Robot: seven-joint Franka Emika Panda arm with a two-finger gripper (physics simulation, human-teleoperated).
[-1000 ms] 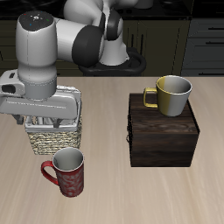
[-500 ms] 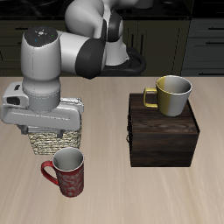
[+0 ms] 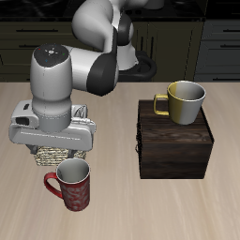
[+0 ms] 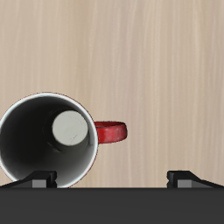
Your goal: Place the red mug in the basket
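Near the table's front edge the red mug [image 3: 71, 185] is seen upright on the wood, just in front of the basket [image 3: 58, 153], which is largely hidden by the arm. Above and just behind the mug the gripper [image 4: 112, 179] is held, fingers [image 4: 44, 178] spread apart, nothing grasped. Farther along, a yellow-handled grey mug [image 3: 183, 102] is seated on a dark wooden box [image 3: 173, 141].

Exterior view: high, in front of the robot, facing its base across the desk [image 3: 117, 211]; takes in arm, basket [image 3: 56, 155], dark wooden box [image 3: 173, 141]; wrist view: on the hand [image 4: 112, 179], pointing straight down, close to the desk; both views share the red mug [image 3: 71, 184] and surrounding wood.
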